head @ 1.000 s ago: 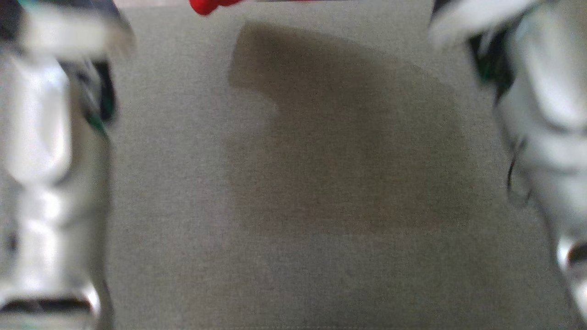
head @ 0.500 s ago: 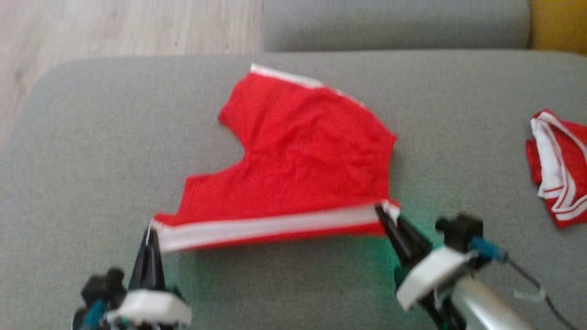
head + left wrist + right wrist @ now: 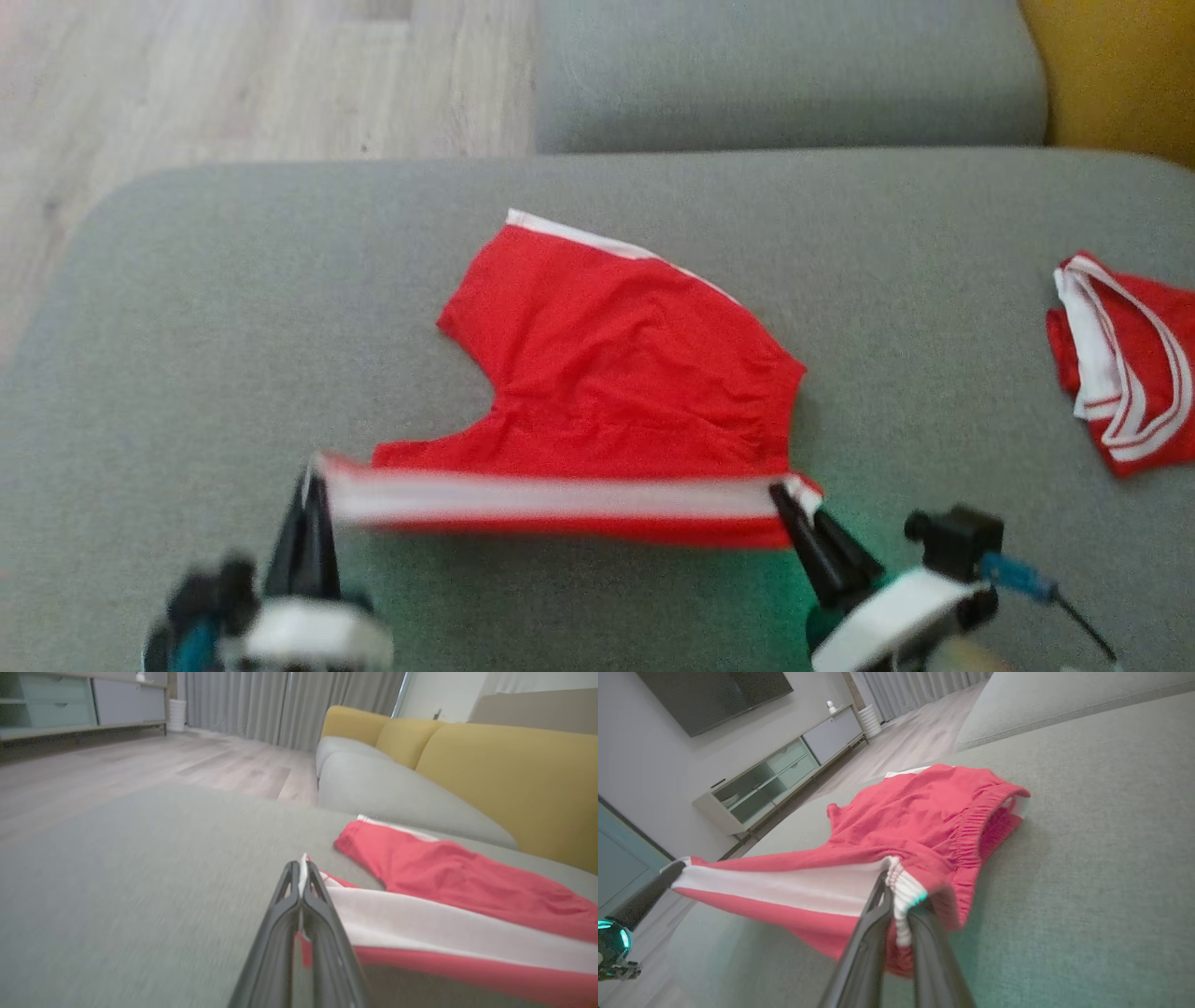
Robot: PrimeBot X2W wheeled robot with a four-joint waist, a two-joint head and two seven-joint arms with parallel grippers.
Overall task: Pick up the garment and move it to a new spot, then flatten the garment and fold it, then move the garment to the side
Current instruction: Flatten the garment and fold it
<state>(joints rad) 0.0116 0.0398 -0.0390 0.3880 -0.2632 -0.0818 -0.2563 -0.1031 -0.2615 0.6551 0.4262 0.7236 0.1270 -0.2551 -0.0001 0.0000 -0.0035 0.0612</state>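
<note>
While both hands pinch its near edge, the garment (image 3: 616, 373), a pair of red shorts with a white side stripe, lies spread near the middle of the grey sofa seat (image 3: 187, 327). The left hand (image 3: 311, 476) has its fingers pressed together on the leg-hem end of the stripe; in the left wrist view, a sliver of white cloth shows between the tips of that hand (image 3: 301, 868). The right hand (image 3: 782, 495) is clamped on the gathered waistband corner, and the right wrist view shows the white elastic caught between its fingers (image 3: 901, 896). The striped edge runs taut between the two hands and is raised a little off the seat, while the rest of the garment (image 3: 915, 816) rests wrinkled on the fabric behind it. A second red-and-white piece of clothing (image 3: 1120, 364) lies bunched at the seat's right side, well apart from the garment. Beyond the seat are a pale wooden floor (image 3: 233, 75) and a yellow backrest (image 3: 1120, 75).
</note>
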